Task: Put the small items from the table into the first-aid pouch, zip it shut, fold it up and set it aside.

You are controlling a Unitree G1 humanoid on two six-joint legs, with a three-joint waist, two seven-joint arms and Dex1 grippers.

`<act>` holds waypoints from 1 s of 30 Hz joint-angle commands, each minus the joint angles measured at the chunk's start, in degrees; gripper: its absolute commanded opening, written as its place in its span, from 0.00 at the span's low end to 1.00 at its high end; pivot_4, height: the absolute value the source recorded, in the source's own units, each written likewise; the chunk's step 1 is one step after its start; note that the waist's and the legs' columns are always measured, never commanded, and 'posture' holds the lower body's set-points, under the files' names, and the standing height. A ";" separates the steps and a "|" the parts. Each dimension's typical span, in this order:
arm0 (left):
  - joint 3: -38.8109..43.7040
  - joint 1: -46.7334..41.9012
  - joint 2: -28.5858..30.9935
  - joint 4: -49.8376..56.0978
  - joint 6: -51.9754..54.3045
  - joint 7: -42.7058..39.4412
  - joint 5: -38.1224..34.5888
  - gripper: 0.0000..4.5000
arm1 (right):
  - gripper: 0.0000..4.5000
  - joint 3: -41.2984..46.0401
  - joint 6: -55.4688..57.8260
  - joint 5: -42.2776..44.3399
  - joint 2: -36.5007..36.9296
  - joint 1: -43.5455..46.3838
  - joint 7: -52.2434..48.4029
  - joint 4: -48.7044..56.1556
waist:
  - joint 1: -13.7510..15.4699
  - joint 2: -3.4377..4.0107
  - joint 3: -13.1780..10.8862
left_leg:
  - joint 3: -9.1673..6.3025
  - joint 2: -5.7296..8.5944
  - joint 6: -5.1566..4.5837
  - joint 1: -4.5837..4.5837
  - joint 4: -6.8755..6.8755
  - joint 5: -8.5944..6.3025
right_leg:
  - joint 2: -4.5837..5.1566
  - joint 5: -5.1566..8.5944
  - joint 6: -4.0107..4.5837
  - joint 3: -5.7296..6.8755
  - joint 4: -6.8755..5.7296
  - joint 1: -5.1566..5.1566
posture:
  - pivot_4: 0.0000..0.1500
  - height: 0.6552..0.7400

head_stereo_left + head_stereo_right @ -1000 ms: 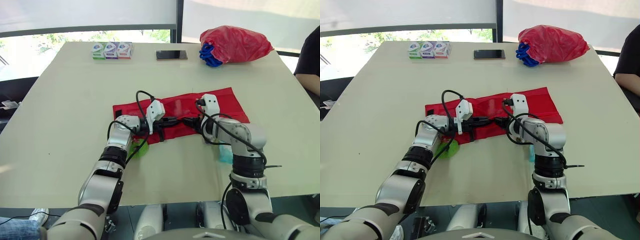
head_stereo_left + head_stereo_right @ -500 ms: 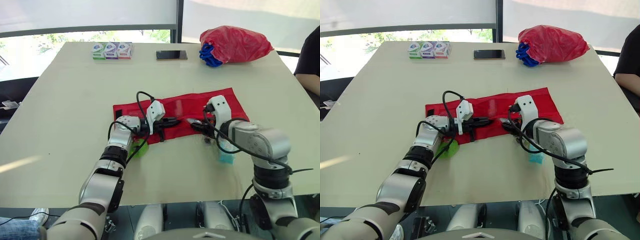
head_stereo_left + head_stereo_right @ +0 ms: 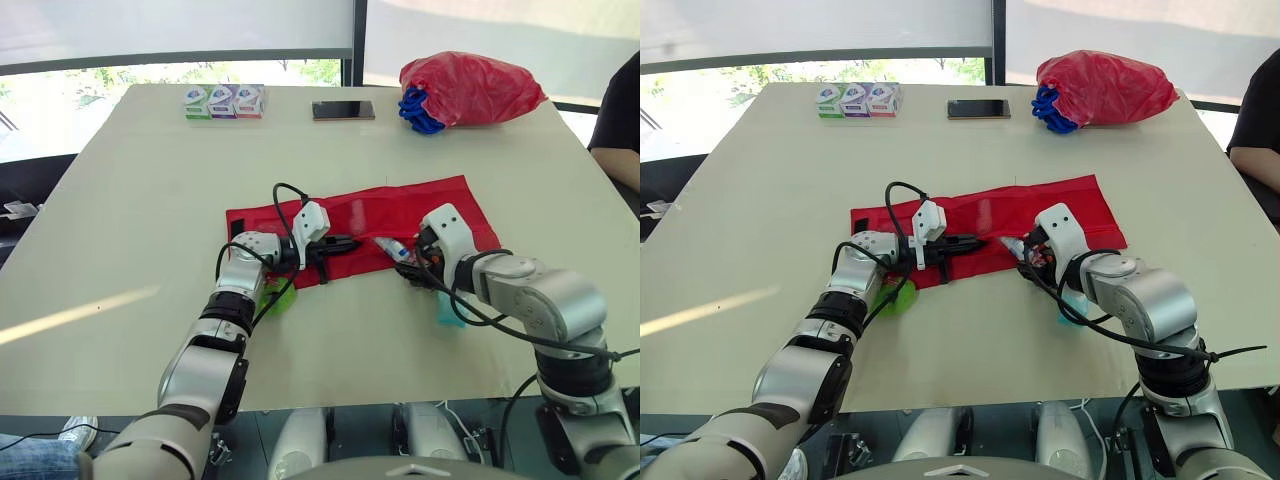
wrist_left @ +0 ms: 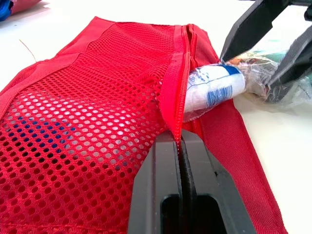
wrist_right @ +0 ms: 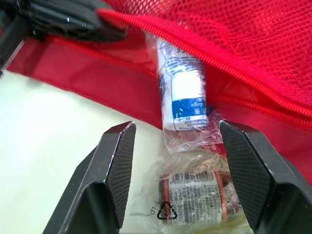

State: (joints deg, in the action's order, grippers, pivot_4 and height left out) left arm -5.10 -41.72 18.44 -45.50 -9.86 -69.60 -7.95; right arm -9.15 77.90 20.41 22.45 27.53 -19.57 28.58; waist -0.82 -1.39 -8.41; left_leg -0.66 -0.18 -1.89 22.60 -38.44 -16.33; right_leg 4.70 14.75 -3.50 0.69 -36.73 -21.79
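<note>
Pouch [image 4: 97,97] lip clamped in L end effector [image 4: 179,137].

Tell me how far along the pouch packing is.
Done: something white and blue packed. In hand: the left end effector pinches the zipper edge of the red mesh first-aid pouch; the white blue-printed bandage roll lies halfway into the opening, the right end effector open behind it. Left: the orange-banded wrapped packet, green item, teal item, then zipping, folding, setting aside.
</note>
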 commanded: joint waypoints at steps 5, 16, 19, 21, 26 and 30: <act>-0.38 -0.17 0.25 1.27 -0.07 -0.31 0.24 0.00 | 0.64 1.22 -2.47 2.01 6.12 0.35 -3.88 5.19 | 0.04 -0.01 0.00 | 0.00 0.00 0.00 0.00 -0.01 0.00 | 0.01 0.00 0.00 0.00 0.01 0.00 | 1.00 1.00; -0.44 -0.71 0.26 0.97 0.05 -0.52 0.28 0.00 | 0.01 -1.34 -6.51 0.71 7.26 -0.88 -3.68 2.33 | 0.04 -0.01 0.00 | -0.01 -0.01 0.00 0.01 -0.01 0.00 | 0.00 0.00 0.00 0.00 0.01 0.01 | 1.00 1.00; -0.42 -0.82 0.42 1.01 0.07 -0.59 0.30 0.00 | 0.01 -3.19 -7.85 -0.22 6.92 -0.88 -3.43 0.92 | 0.04 -0.01 0.00 | 0.00 -0.01 -0.01 0.01 -0.01 0.00 | 0.00 0.00 0.00 0.00 0.01 0.01 | 1.00 1.00; -0.38 -0.94 0.55 0.96 0.08 -0.62 0.33 0.00 | 0.01 -4.02 -8.64 -0.72 6.44 -0.72 -3.32 -0.01 | 0.04 -0.01 0.00 | 0.00 -0.01 0.00 0.01 -0.01 0.00 | 0.00 0.00 0.00 0.00 0.01 0.01 | 1.00 1.00; -0.40 -1.04 0.66 0.84 0.01 -0.68 0.42 0.00 | 0.01 -5.47 -11.21 -2.47 4.36 0.35 -2.60 -3.41 | 0.04 -0.02 0.00 | 0.00 -0.01 0.00 0.01 -0.01 0.00 | 0.00 0.00 0.00 0.01 0.01 0.01 | 1.00 1.00; -0.44 -1.05 0.61 0.76 -0.04 -0.82 0.43 0.00 | 0.01 -6.70 -12.96 -3.68 3.09 1.23 -2.53 -5.98 | 0.03 -0.02 0.00 | 0.00 -0.01 0.00 0.01 -0.01 0.00 | 0.00 0.00 0.00 0.00 0.01 0.01 | 1.00 1.00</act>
State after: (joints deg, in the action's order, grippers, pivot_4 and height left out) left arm -5.16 -41.91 18.72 -45.49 -9.60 -69.95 -7.85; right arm -15.54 66.76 17.63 26.04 27.57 -22.16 22.73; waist -0.79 -1.41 -8.41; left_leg -0.65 -0.19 -1.90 22.61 -38.45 -16.34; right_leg 4.70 14.75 -3.50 0.69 -36.72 -21.78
